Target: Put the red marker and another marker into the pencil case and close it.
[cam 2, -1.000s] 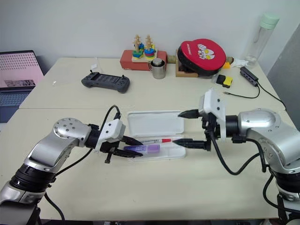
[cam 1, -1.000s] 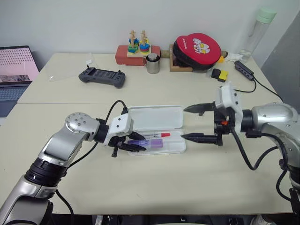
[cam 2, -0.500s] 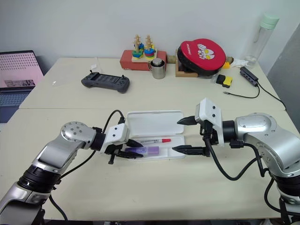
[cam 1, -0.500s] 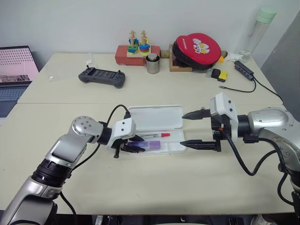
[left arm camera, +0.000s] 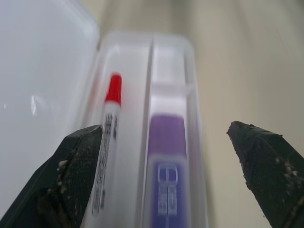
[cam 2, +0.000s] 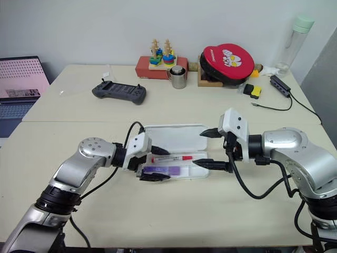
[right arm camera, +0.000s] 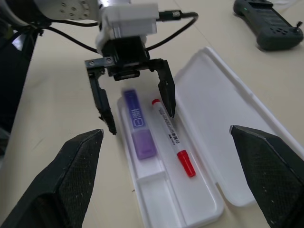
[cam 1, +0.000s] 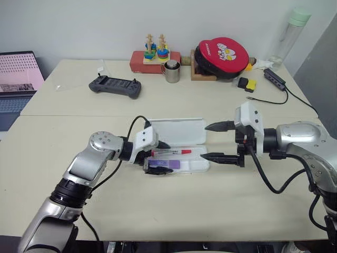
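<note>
- Head view: the pencil case is seen lying open — red marker and purple marker inside; left gripper is spread around them.
- Right wrist view: right gripper is spread wide, empty.

The pencil case lies open on the table, the red marker and purple marker side by side in its tray. The left gripper straddles their left ends, fingers spread; the right gripper hangs spread at the case's right end.
</note>
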`<state>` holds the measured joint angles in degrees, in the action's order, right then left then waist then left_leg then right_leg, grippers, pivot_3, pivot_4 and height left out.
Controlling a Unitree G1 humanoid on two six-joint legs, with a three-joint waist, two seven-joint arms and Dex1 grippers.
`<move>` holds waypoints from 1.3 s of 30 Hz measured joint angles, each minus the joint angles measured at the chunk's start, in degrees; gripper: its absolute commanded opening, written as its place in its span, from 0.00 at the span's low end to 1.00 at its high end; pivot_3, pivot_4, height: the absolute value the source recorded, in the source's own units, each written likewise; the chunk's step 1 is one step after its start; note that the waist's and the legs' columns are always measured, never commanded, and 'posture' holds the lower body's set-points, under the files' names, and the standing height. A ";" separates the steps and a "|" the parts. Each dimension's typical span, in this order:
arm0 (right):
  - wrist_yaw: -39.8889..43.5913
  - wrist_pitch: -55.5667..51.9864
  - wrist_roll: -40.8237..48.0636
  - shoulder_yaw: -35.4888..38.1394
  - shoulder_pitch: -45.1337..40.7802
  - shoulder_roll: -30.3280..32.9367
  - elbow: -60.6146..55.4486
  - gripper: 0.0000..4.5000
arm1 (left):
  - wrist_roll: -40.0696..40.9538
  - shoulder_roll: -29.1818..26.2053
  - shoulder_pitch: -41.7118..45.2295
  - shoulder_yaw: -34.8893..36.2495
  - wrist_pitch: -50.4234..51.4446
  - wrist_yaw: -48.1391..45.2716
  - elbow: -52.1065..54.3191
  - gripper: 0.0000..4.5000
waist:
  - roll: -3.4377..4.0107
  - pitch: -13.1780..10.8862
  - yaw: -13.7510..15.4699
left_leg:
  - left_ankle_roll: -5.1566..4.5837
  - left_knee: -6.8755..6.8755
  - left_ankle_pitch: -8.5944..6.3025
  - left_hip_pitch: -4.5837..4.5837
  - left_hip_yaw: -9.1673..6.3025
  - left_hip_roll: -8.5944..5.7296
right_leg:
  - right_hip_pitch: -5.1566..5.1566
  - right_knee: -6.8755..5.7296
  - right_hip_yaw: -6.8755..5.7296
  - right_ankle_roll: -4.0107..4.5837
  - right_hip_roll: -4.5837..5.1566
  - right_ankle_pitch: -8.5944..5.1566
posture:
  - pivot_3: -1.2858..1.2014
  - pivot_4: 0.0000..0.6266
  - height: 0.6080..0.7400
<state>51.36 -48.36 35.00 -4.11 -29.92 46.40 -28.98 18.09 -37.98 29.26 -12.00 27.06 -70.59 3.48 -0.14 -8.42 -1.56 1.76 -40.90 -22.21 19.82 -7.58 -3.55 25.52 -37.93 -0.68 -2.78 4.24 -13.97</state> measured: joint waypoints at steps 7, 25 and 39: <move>-2.82 -0.07 -2.11 -0.01 -0.03 -1.12 2.23 1.00 | 2.65 -7.33 -0.62 8.56 2.27 1.61 -0.18 0.98 | 0.02 0.00 -0.38 | 0.00 0.08 0.00 -0.07 0.01 0.05 | 0.07 -0.02 0.00 0.00 -0.07 0.00 | 0.52 0.24 1.00; -0.43 2.81 -3.62 -1.68 -0.62 -1.87 4.64 1.00 | -3.47 -15.51 -5.66 7.22 -6.28 -2.64 -4.36 0.98 | 0.02 -0.01 0.00 | 0.00 0.07 0.00 -0.02 -0.05 0.00 | 0.04 0.02 -0.01 0.00 -0.05 0.00 | 0.52 0.24 1.00; -0.78 2.77 -3.57 -1.65 -0.57 -1.87 4.61 1.00 | -5.55 -13.31 -4.83 4.47 -7.70 -2.58 -5.50 0.98 | 0.02 -0.01 -0.01 | 0.00 0.07 0.00 -0.02 -0.05 0.00 | 0.03 0.02 -0.02 0.00 -0.05 0.00 | 0.52 0.24 1.00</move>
<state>50.58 -45.59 31.43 -5.76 -30.49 44.53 -24.37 12.54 -51.29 24.43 -7.53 19.37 -73.18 -2.02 -0.12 -8.42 -1.57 1.76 -40.82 -22.21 19.80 -7.63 -3.56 25.55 -37.91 -0.69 -2.78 4.19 -13.97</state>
